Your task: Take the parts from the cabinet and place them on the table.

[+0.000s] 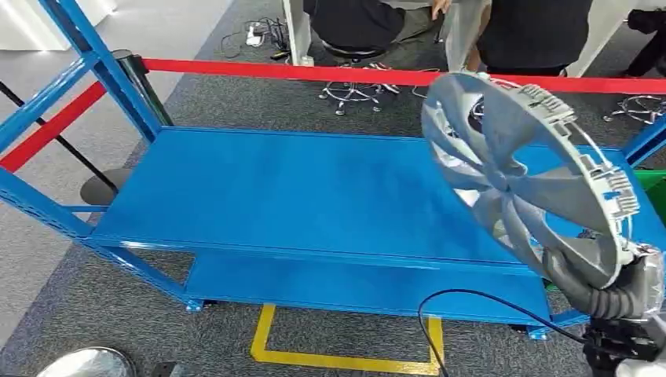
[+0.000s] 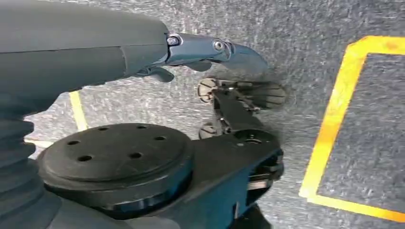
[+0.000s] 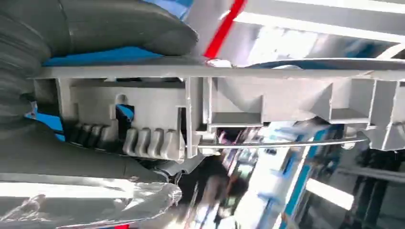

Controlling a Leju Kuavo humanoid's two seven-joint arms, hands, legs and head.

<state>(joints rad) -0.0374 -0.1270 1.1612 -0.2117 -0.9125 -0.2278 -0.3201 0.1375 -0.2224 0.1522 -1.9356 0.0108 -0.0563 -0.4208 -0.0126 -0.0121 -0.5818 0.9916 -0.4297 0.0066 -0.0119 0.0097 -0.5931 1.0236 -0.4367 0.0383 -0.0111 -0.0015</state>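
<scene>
Above the blue shelf's (image 1: 298, 196) right end, right hand (image 1: 605, 287) grips grey hubcap (image 1: 518, 173) by its rim, tilted, airborne. Left hand (image 2: 210, 50) hangs over carpet, fingers apart, holding nothing. Step judged: carry phase; next needs turning toward table.

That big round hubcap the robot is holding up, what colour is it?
Light grey all over. The hubcap, held in the right hand, shows best in the head view.
</scene>
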